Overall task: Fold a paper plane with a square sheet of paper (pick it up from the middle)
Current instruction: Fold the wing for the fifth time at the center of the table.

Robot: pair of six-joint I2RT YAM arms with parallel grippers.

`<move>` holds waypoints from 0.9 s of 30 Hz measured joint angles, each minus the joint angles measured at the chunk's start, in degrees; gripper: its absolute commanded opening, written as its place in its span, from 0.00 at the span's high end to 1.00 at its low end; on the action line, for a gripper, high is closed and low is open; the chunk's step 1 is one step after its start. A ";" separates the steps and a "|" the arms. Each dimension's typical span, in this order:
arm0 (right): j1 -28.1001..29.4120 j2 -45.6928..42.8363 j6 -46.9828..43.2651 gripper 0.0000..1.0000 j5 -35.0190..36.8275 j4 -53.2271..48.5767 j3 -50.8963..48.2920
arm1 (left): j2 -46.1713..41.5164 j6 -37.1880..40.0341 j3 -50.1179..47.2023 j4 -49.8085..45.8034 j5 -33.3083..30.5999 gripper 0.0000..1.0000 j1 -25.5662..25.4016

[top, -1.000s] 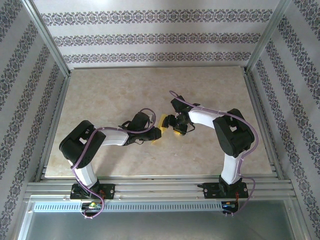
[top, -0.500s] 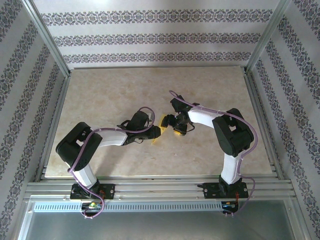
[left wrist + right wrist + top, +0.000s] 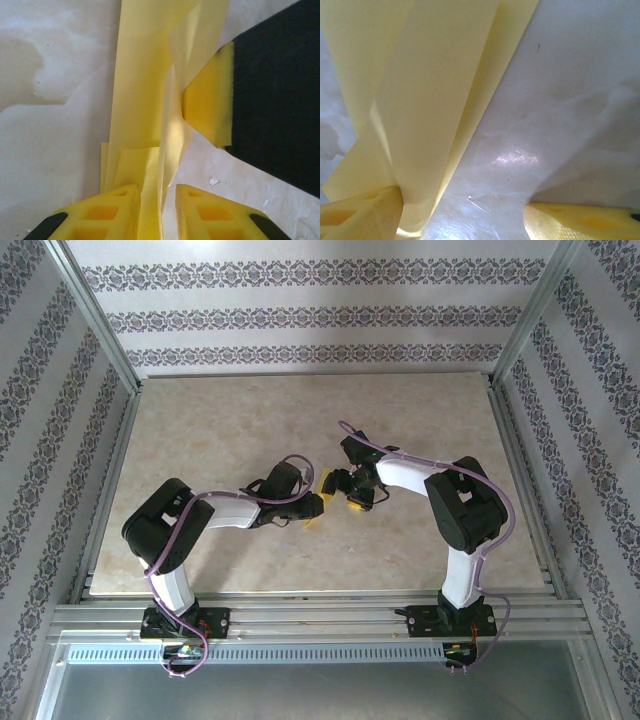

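Our left gripper [image 3: 157, 187] is part open around the layered edge of the folded yellow paper [image 3: 145, 90], which runs straight ahead of it, low over the tabletop [image 3: 60, 100]. Just beyond, our right gripper [image 3: 462, 200] faces it with jaws wide apart, one finger [image 3: 360, 215] lying against the paper and nothing clamped. Over the last second those right jaws have spread a little further while the left stayed part open. We judge neither gripper now carries the paper, leaving the right free for the next crease.
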 measured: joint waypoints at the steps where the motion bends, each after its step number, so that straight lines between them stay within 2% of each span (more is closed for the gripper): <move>1: 0.00 0.00 0.02 0.18 0.00 0.00 0.00 | 0.20 0.02 0.17 -0.04 0.13 0.78 0.00; 6: 0.00 0.00 0.00 0.17 0.02 0.00 0.00 | 0.35 0.42 0.33 -0.39 0.68 0.84 0.00; 9: 0.00 0.00 0.00 0.17 0.02 0.00 0.00 | 0.42 0.76 0.61 -0.79 1.20 0.76 0.00; 13: 0.00 0.02 0.00 0.17 0.00 0.00 0.00 | 0.57 1.25 1.03 -0.98 1.90 0.75 0.00; 27: -0.02 0.11 0.02 0.17 0.00 0.00 0.00 | 0.96 1.66 1.55 -1.42 1.90 0.84 -0.11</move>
